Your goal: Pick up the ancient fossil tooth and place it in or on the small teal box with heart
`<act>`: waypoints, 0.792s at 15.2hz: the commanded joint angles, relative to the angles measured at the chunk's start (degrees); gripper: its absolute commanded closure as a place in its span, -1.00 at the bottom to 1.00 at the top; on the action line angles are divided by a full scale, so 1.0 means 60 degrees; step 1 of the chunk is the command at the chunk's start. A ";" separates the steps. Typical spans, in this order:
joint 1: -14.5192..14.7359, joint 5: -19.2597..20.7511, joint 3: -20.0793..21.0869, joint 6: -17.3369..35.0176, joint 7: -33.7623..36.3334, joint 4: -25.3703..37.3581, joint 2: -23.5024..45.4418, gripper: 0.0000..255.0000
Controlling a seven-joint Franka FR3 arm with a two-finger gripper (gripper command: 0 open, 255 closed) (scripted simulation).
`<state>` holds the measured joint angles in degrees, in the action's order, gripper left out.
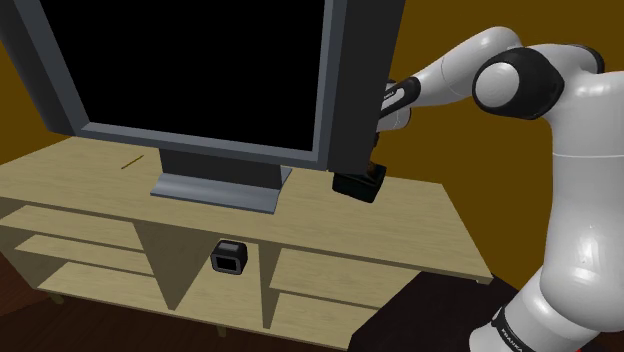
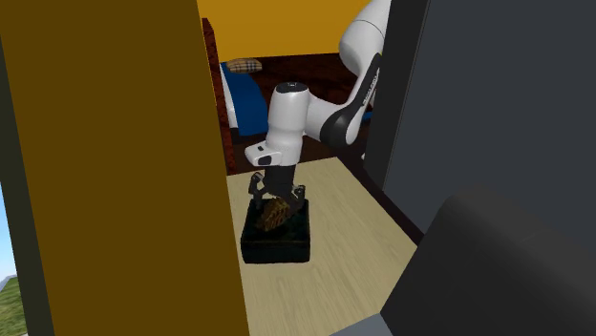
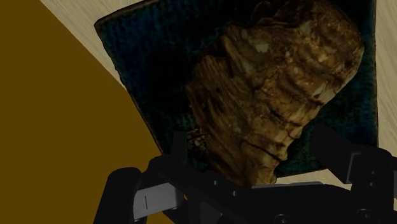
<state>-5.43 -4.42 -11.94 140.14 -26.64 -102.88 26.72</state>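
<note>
The black two-finger pincer [image 2: 278, 198] is hanging with its fingers spread, clasping nothing, just above the ridged brown fossil tooth [image 3: 273, 95]. The tooth is lying on top of the small dark teal box [image 3: 153, 70] (nearly black from the side), which is sitting on the pale wooden counter [image 2: 334, 220] near the big grey-framed television [image 1: 200, 70].
</note>
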 commanded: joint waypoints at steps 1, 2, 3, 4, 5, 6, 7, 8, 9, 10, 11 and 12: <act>0.0044 0.0060 -0.0036 -0.0210 0.0040 -0.0031 -0.0243 -1.00; 0.0084 0.0120 -0.0069 -0.0421 0.0077 -0.0054 -0.0479 -1.00; 0.0123 0.0180 -0.0101 -0.0638 0.0115 -0.0062 -0.0709 -1.00; 0.0151 0.0228 -0.0122 -0.0813 0.0144 -0.0060 -0.0884 -1.00; 0.0149 0.0229 -0.0120 -0.0813 0.0145 -0.0060 -0.0884 -1.00; 0.0149 0.0230 -0.0119 -0.0812 0.0145 -0.0061 -0.0885 -1.00; 0.0148 0.0230 -0.0119 -0.0813 0.0145 -0.0060 -0.0884 -1.00; 0.0148 0.0230 -0.0119 -0.0813 0.0145 -0.0060 -0.0884 -1.00; 0.0148 0.0230 -0.0119 -0.0813 0.0145 -0.0060 -0.0884 -1.00; 0.0148 0.0230 -0.0119 -0.0813 0.0145 -0.0060 -0.0884 -1.00; 0.0148 0.0230 -0.0119 -0.0813 0.0145 -0.0060 -0.0884 -1.00; 0.0148 0.0230 -0.0119 -0.0813 0.0145 -0.0060 -0.0884 -1.00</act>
